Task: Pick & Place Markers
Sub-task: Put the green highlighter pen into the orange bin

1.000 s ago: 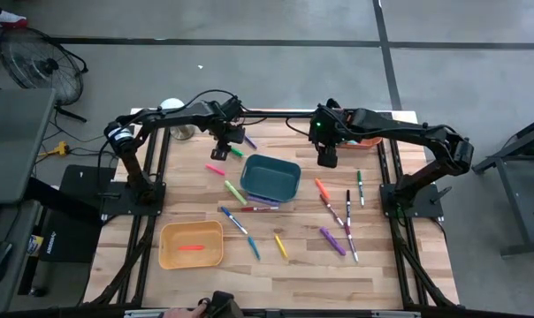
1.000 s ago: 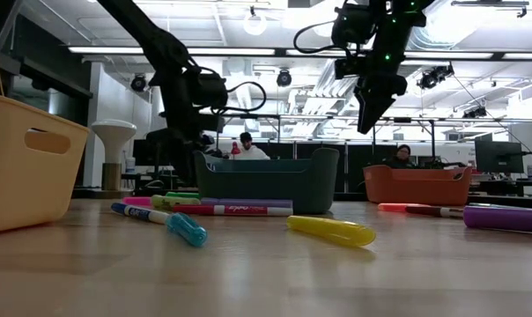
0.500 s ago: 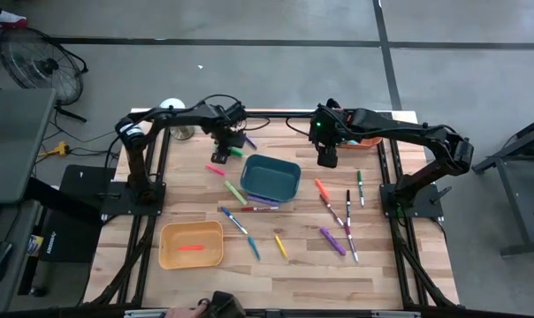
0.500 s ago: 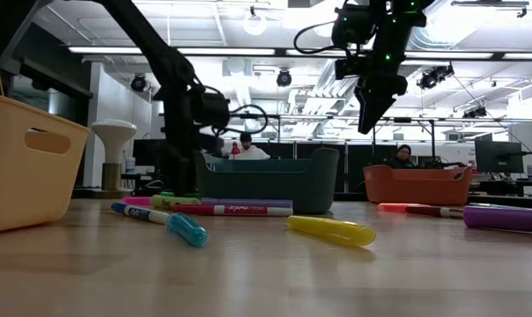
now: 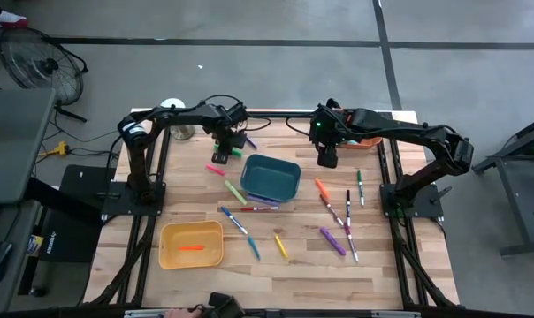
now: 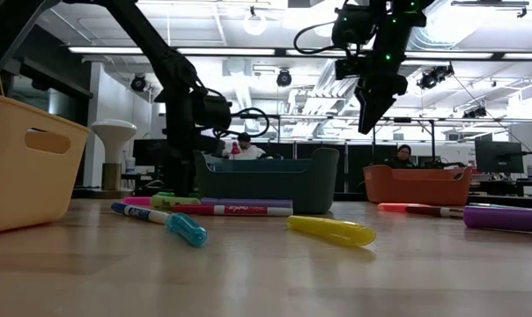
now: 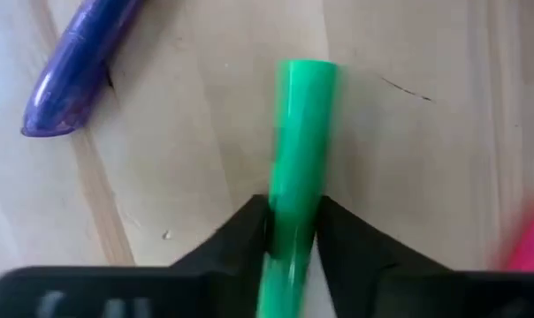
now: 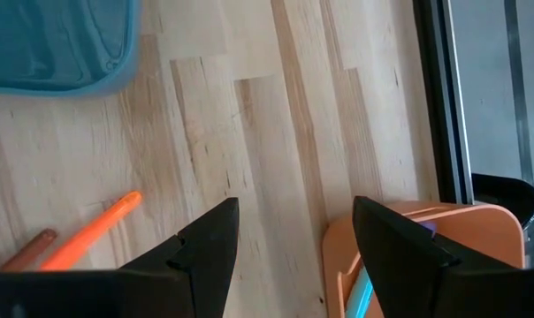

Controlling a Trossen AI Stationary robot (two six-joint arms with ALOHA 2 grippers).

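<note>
Markers in many colours lie scattered on the wooden table around the teal bin (image 5: 270,177). My left gripper (image 5: 225,147) is low at the far left of the table, shut on a green marker (image 7: 302,132). A purple marker (image 7: 72,75) and a pink one (image 7: 532,238) lie close by. My right gripper (image 5: 327,160) hangs open well above the table, between the teal bin and the orange bin (image 8: 408,256), with nothing between its fingers. My left gripper pinches the green marker's barrel (image 7: 293,208) between its two fingers (image 7: 240,238), which come from above and point down. The fingers close across the barrel. The marker's free end (image 7: 307,75) sticks out past the fingertips, and the marker lies on the table.
A yellow bin (image 5: 192,245) with one orange-red marker in it stands near the front left. More markers lie right of the teal bin (image 5: 338,216) and in front of it (image 5: 249,212). A white lamp-like object (image 5: 171,106) stands at the far left corner.
My left gripper has gone down toward the table at the green marker and shifted slightly toward the teal bin. My right gripper has kept still.
</note>
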